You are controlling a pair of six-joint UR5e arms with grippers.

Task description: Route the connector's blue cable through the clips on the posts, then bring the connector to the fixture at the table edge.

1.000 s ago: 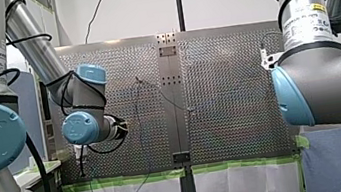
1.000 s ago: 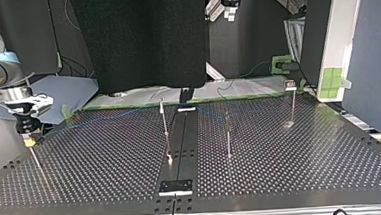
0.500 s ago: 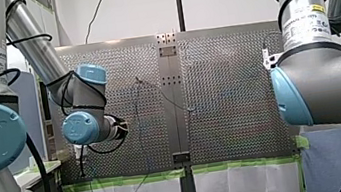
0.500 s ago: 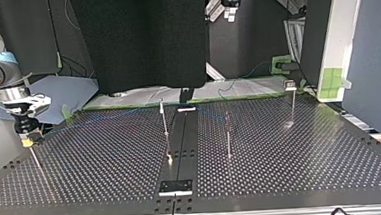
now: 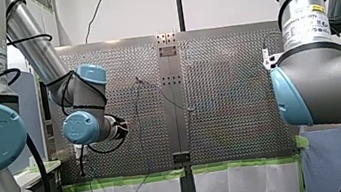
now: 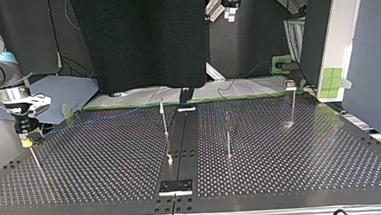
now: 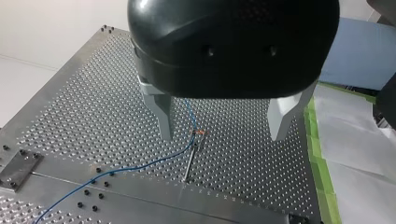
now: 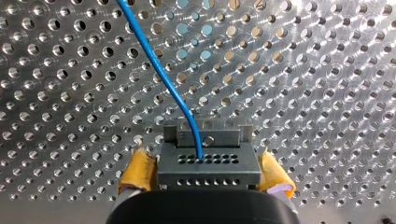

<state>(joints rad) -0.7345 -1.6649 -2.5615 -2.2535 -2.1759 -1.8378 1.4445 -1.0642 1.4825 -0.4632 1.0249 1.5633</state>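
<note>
Hardly anything had moved: right gripper [image 8: 207, 173] clamped the connector [image 8: 208, 161], left gripper [image 7: 222, 135] gaped above a post [image 7: 190, 161]; routing seemed done, so seating the connector at the fixture should follow.

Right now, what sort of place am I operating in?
Probably a robotics lab test cell: a perforated metal table, thin posts standing on it for cable routing, and green tape marking its edge.

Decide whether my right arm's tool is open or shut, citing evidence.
The right tool is shut: its yellow pads clamp both sides of the grey connector.
</note>
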